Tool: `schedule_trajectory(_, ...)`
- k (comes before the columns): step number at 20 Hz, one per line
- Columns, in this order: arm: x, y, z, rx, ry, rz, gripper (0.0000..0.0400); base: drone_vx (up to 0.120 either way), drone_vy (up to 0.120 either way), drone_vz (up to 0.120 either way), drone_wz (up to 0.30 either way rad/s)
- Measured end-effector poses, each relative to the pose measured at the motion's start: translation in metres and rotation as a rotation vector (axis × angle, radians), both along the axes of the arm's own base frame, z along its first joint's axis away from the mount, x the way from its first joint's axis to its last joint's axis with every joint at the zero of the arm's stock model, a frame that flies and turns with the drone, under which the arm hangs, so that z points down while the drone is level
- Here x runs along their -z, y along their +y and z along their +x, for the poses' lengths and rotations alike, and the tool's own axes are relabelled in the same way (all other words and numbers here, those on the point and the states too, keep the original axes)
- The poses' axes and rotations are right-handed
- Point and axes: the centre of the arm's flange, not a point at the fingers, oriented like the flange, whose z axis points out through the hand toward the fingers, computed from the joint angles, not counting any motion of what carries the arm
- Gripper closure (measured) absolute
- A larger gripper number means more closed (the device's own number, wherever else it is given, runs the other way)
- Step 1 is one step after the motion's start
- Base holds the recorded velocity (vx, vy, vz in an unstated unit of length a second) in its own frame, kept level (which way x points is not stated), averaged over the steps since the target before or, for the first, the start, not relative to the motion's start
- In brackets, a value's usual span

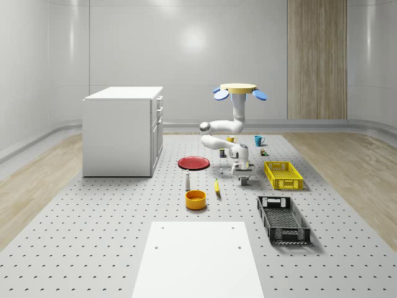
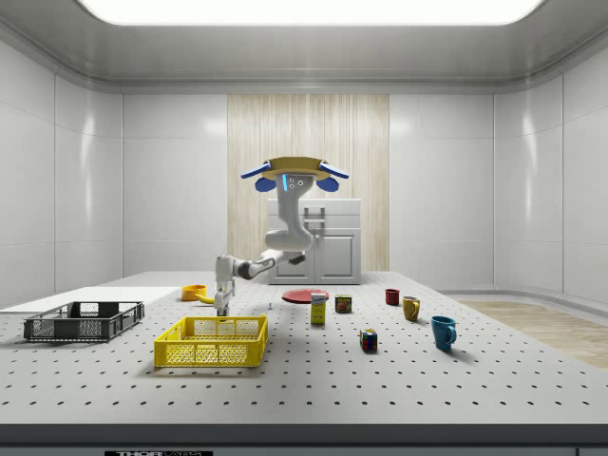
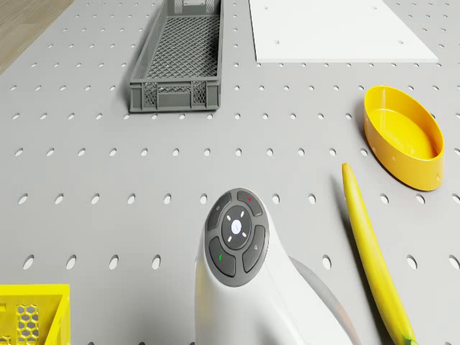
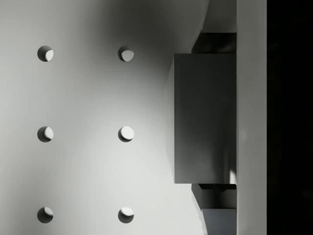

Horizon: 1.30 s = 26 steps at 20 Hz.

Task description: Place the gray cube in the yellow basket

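While drone (image 1: 240,90) hovers above the desk (image 1: 111,236), fingers (image 4: 252,117) clamp the gray cube (image 4: 203,117) just beside yellow basket (image 1: 283,174); cube half hidden behind them.

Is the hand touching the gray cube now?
Touching. In the wrist view the gray cube sits between the fingers, no gap showing. The whole-scene view shows the hand gripping it, beside the yellow basket.

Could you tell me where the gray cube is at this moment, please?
In the whole-scene view the gray cube sits at the gripper, low over the table just left of the yellow basket, with the banana further left.
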Motion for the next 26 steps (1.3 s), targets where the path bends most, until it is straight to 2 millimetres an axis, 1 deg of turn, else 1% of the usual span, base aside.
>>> schedule_trajectory(3,-0.001,0.000,0.000,0.000,0.000,0.000,0.0133,0.000,0.000,0.000,0.000)
schedule_trajectory(7,-0.002,0.000,0.000,0.000,0.000,0.000,0.0144,0.000,0.000,0.000,0.000)
schedule_trajectory(11,0.008,0.000,0.000,0.000,0.000,0.000,0.0148,0.000,0.000,0.000,0.000)
schedule_trajectory(15,0.020,0.000,0.000,0.000,0.000,0.000,0.0149,-0.010,0.020,0.120,0.000)
schedule_trajectory(20,0.028,0.000,0.000,0.000,0.000,0.000,0.0150,0.000,0.120,0.120,0.000)
schedule_trajectory(26,0.031,0.000,0.000,0.000,0.000,0.000,0.0150,0.000,0.120,0.120,0.000)
